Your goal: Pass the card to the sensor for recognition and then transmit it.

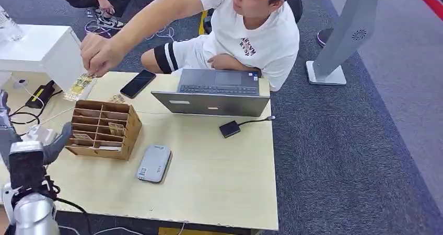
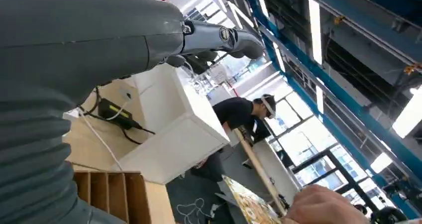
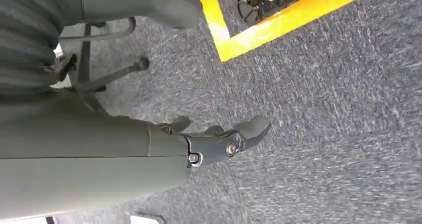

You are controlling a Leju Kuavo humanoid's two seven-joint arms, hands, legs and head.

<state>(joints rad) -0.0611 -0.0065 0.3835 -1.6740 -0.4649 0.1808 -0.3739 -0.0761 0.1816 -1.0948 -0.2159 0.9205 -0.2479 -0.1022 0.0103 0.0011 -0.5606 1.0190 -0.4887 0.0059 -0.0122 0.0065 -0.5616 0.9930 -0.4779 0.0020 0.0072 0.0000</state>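
One card is pinched in a person's hand at the table's far left edge, beside the wooden organizer; left hand hovers empty, fingers apart; right hand hangs open above carpet.

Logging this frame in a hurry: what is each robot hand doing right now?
Left robot hand: open, holding nothing, raised beside the wooden organizer.
Right robot hand: open, holding nothing, hanging over the carpet.
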